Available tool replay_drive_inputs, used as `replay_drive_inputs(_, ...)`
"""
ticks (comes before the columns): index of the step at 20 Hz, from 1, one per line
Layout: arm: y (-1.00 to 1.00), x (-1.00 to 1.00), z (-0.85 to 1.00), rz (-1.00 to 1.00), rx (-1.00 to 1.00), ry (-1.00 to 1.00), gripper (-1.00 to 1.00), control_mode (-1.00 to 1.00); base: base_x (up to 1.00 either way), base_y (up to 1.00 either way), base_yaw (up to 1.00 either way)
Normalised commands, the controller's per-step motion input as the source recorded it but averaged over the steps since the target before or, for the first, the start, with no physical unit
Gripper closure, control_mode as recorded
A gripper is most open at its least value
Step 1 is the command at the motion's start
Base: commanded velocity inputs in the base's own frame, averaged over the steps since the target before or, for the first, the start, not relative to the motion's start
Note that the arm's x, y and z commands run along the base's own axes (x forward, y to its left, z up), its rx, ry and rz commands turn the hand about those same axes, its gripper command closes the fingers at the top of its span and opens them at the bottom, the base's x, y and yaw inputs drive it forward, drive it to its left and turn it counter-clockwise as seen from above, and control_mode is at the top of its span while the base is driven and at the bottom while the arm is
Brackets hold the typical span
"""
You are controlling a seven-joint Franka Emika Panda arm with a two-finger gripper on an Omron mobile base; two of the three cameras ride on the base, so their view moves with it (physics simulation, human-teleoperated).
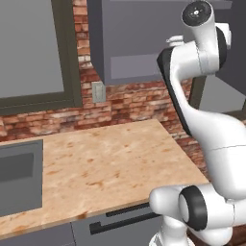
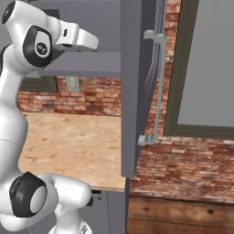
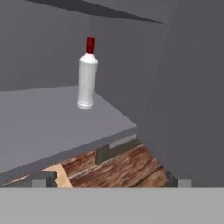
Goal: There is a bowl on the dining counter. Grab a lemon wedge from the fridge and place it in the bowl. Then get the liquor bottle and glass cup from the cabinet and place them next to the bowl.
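The liquor bottle (image 3: 88, 74) stands upright on the cabinet shelf (image 3: 48, 122), ahead and above-left of the wide-open, empty end effector (image 3: 109, 180).

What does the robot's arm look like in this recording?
The arm is glossy white with rounded, tube-like segments and dark grey to black rings and caps at the joints. One round joint cap carries a small pale mark. No cables show. The end effector has two small grey finger tips.
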Motion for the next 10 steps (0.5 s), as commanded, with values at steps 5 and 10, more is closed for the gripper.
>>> replay_drive_inputs(5, -0.28, 0.37, -0.03, -0.09, 0.0, -0.14, -1.0, -1.0, 0.0, 0.0, 0.0)
replay_drive_inputs(10, -0.32, 0.43, 0.0, -0.06, 0.0, -0.11, -1.0, -1.0, 0.0, 0.0, 0.0)
